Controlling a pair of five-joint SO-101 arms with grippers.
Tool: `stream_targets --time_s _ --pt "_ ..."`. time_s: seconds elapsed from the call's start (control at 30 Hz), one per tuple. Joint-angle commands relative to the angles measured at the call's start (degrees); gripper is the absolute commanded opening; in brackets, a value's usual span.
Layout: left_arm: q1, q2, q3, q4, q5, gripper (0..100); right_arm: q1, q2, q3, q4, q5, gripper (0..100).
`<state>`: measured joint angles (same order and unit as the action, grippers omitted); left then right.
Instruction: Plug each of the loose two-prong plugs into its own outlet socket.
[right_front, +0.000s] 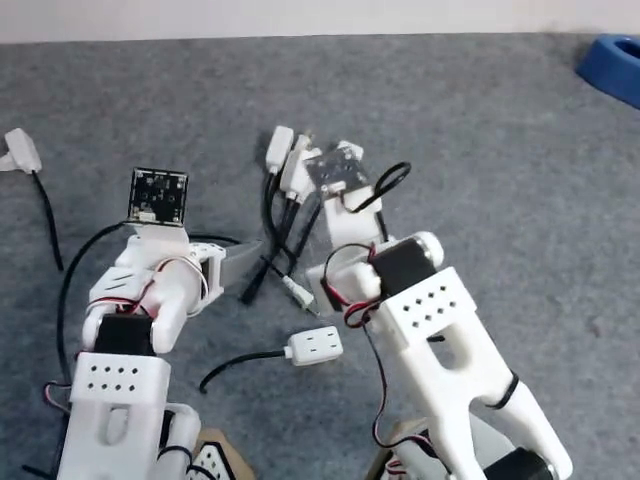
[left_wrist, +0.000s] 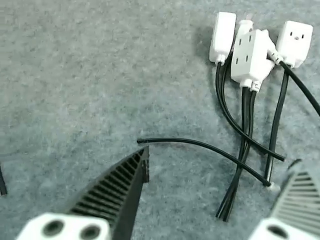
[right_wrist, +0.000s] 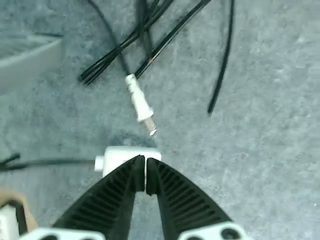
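A white outlet socket (right_front: 313, 345) on a black cord lies on the grey carpet between the two arms. A loose white two-prong plug (right_front: 297, 293) lies just beyond it, its prongs toward the socket (right_wrist: 127, 157). My right gripper (right_wrist: 145, 165) is shut with nothing between its fingers, its tips right above the socket's edge and a short way from the plug (right_wrist: 140, 107). My left gripper (left_wrist: 220, 157) is wide open over black cords, one grey finger (right_front: 240, 258) left of the plug. Farther off lie three white outlet blocks (left_wrist: 250, 55) bunched together.
Black cords (right_front: 275, 235) cross in a tangle between the outlet cluster (right_front: 290, 160) and the loose plug. Another white plug (right_front: 20, 150) lies at the far left edge. A blue object (right_front: 615, 65) sits at the back right corner. Open carpet spreads to the right.
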<state>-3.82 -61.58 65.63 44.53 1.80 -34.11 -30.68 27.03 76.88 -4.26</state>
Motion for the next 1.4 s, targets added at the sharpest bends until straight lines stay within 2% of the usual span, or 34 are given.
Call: stream_targets --time_s 0.0,0.17,0.23,0.43,0.57,0.67,0.83,1.37 --pt "-3.2 -0.4 -1.0 -1.1 0.3 41 2.7 0.7 -0.1 -6.6 1.8 3.5" --pt "-6.7 -0.1 -2.2 -1.0 2.1 41 -4.6 12.6 0.2 -11.0 12.2 21.5" --pt "-7.6 0.0 -2.2 -0.9 2.1 41 -5.8 18.2 -0.7 -11.4 17.5 24.7" --pt "-8.7 0.1 -2.4 -1.1 2.1 41 -6.1 25.4 -4.3 -11.5 25.5 24.8" --pt "-8.7 0.1 -2.4 -1.1 2.1 41 -6.1 25.8 -4.2 -16.3 28.5 24.8" --pt "-8.7 0.1 -2.4 -1.0 2.1 41 -7.2 26.2 -3.7 -20.0 32.8 20.8" --pt "-8.7 0.1 -2.4 -1.0 2.0 41 -9.7 28.6 -2.9 -20.4 41.1 13.7" --pt "-8.7 0.1 -2.3 -0.9 2.0 41 -9.3 41.0 -3.4 -29.7 39.6 13.7"
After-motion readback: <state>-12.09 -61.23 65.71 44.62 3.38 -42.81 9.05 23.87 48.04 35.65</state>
